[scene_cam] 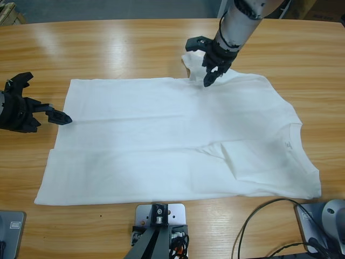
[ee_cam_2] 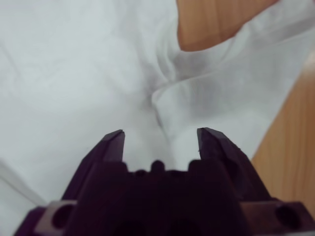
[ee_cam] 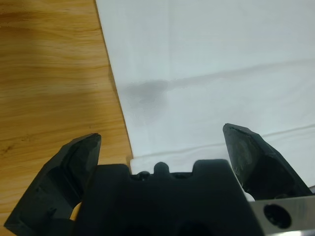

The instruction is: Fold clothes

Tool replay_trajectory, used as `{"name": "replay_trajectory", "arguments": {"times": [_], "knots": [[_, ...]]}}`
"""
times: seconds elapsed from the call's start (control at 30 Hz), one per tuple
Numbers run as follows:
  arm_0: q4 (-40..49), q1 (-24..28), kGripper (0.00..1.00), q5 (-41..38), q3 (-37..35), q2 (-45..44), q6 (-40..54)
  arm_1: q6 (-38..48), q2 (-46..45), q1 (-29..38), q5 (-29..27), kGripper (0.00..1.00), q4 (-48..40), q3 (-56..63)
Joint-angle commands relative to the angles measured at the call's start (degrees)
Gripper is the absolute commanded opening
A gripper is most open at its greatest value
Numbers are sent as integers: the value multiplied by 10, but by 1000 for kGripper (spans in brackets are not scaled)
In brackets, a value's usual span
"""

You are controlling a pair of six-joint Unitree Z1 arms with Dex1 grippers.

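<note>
The clothes are one white T-shirt (scene_cam: 161, 135) spread flat on the wooden table (scene_cam: 108, 48), hem to the left and round neck (scene_cam: 295, 141) to the right. Its near sleeve (scene_cam: 237, 162) is folded in over the body. The far sleeve (scene_cam: 190, 60) is bunched up at the shirt's far edge. My right gripper (scene_cam: 210, 73) comes down from the top and stands open over that sleeve (ee_cam_2: 197, 93), with the fabric just beyond its fingertips (ee_cam_2: 160, 140). My left gripper (scene_cam: 43, 98) is open at the left, straddling the shirt's hem edge (ee_cam: 123, 123) low over the table (ee_cam: 49, 73).
A black cable (scene_cam: 259, 216) loops over the table's front right, beside a grey arm base (scene_cam: 331, 221). Bare wood lies behind the shirt and to its left. Boxes (scene_cam: 323, 8) stand beyond the far right edge.
</note>
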Motion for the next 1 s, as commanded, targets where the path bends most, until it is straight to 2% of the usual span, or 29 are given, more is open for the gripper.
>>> {"name": "replay_trajectory", "arguments": {"times": [0.03, 0.1, 0.13, 0.17, 0.27, 0.33, 0.67, 0.83, 1.0], "knots": [[-9, -5, 968, 6, 17, 23, -5, -1, 54, 6, 6, 388, -1, -1], [-9, -5, 968, 6, 17, 23, -5, 3, 59, 6, 3, 324, -1, -7], [-9, -5, 968, 6, 18, 23, -5, 4, 61, 5, 3, 198, -1, -11], [-9, -5, 968, 6, 18, 23, -5, 5, 64, 3, 3, 130, -1, -15], [-9, -5, 968, 6, 18, 24, -5, 6, 69, 2, 2, 111, -1, -21], [-9, -5, 968, 7, 19, 25, -5, 6, 71, 2, 5, 0, -2, -22], [-21, -5, 996, 7, 28, 28, -13, 21, 49, -21, 6, 0, -2, -38], [-25, -5, 996, 6, 27, 29, -19, 65, 15, -93, 2, 0, 3, -90], [-25, -5, 996, 6, 31, 27, -19, 82, 37, -160, 17, 0, 0, -116]]}}
